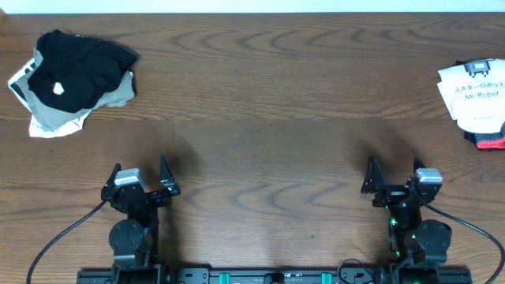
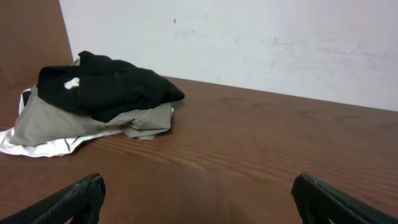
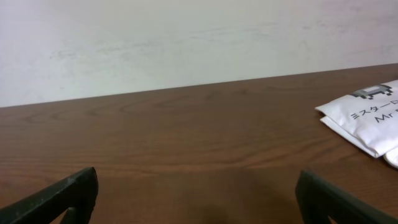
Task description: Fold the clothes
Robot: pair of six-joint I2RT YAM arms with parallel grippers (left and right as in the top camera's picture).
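A crumpled pile of clothes lies at the table's far left: a black shirt (image 1: 83, 63) with a small white mark on top, a khaki-grey garment (image 1: 118, 91) under it, and white fabric (image 1: 51, 125) at the bottom. The left wrist view shows the same black shirt (image 2: 112, 84) over the khaki-grey piece (image 2: 56, 118), ahead and to the left. At the near left my left gripper (image 1: 140, 167) (image 2: 199, 186) stands open and empty, far from the pile. My right gripper (image 1: 394, 166) (image 3: 199, 180) is open and empty at the near right.
A folded white garment with print (image 1: 477, 93) (image 3: 367, 118) lies at the far right edge, with a red and black piece (image 1: 491, 140) beneath it. Bare wooden table (image 1: 268, 118) stretches between the two piles. A pale wall stands behind the table.
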